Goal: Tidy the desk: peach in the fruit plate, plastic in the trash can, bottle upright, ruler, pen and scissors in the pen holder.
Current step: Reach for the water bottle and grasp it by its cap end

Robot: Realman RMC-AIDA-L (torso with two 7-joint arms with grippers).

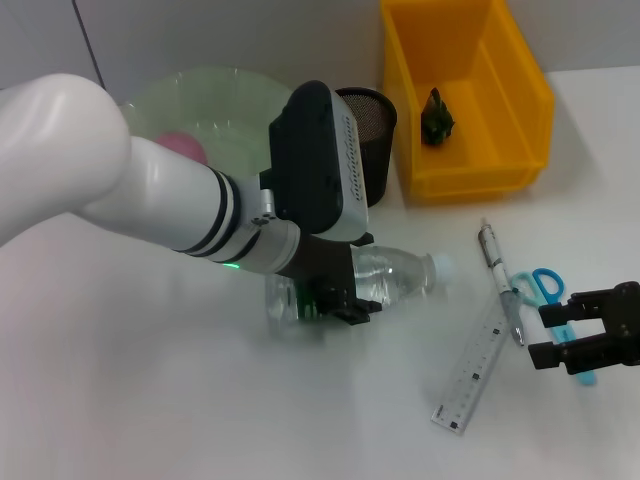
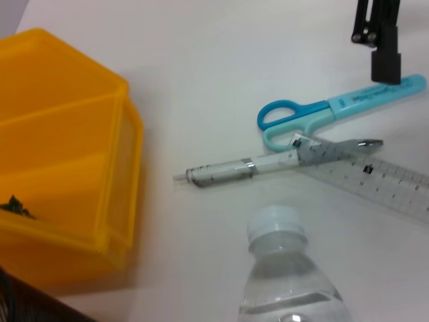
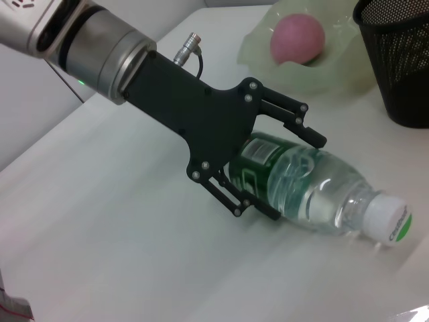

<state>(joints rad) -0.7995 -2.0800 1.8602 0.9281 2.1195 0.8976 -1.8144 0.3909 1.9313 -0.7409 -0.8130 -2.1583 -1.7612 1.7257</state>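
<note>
— Right wrist view first: how is the bottle found?

— Lying on its side on the white desk, the left gripper open around its body (green label under the fingers).

— And beyond it?

— The peach is seen in the fruit plate; the right gripper, fingers apart, is held over the scissors, beside the pen and ruler.

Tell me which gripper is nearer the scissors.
Right. The right gripper hovers directly over the scissors; the left gripper is across the desk, open around the lying bottle.
</note>
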